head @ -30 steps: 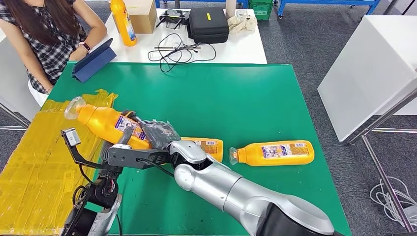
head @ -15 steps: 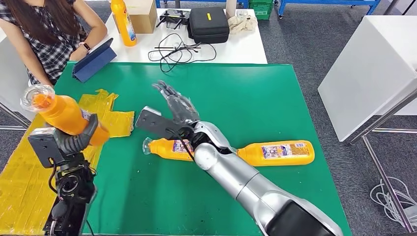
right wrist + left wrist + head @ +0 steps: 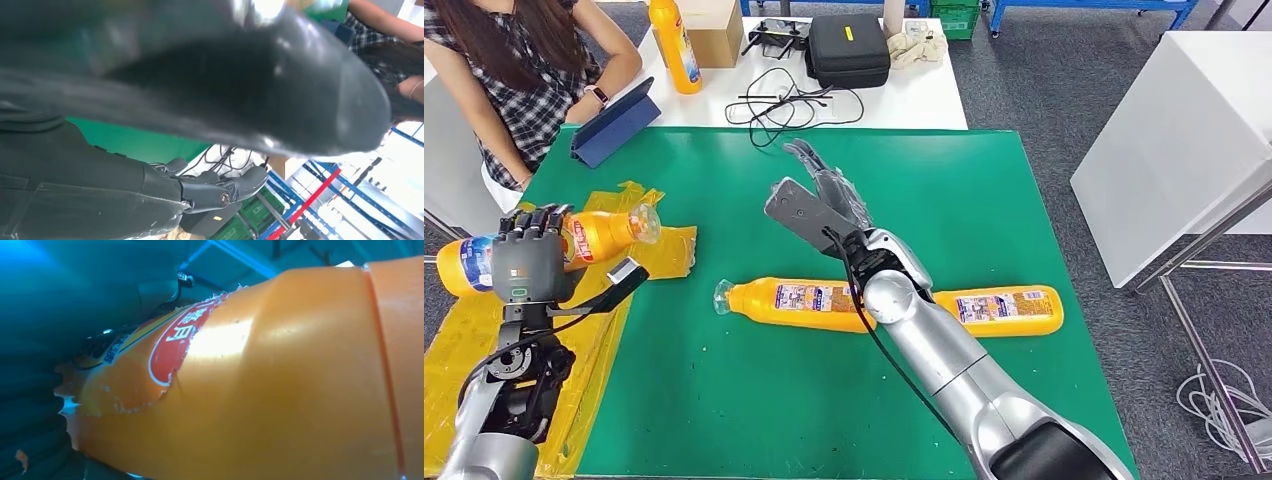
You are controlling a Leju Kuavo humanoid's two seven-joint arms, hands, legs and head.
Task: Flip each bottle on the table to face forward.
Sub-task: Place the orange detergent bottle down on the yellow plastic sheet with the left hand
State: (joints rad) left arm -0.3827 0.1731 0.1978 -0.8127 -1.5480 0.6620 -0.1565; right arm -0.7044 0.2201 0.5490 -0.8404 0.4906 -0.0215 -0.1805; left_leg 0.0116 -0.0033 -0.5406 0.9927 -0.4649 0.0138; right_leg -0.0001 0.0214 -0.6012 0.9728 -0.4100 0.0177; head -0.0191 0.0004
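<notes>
Tipped level at the frame's left, the bottle [image 3: 574, 240] is now resting in the gripping left hand [image 3: 524, 266], turning label-forward, while the right hand [image 3: 824, 205] is lifting away, fingers spread and empty.

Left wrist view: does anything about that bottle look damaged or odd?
Yes. The label on the orange bottle held by the left hand is torn, with a ragged edge beside its red oval; bare plastic shows past it. No spill shows.

"月" on held bottle's [image 3: 280, 390] label
</notes>
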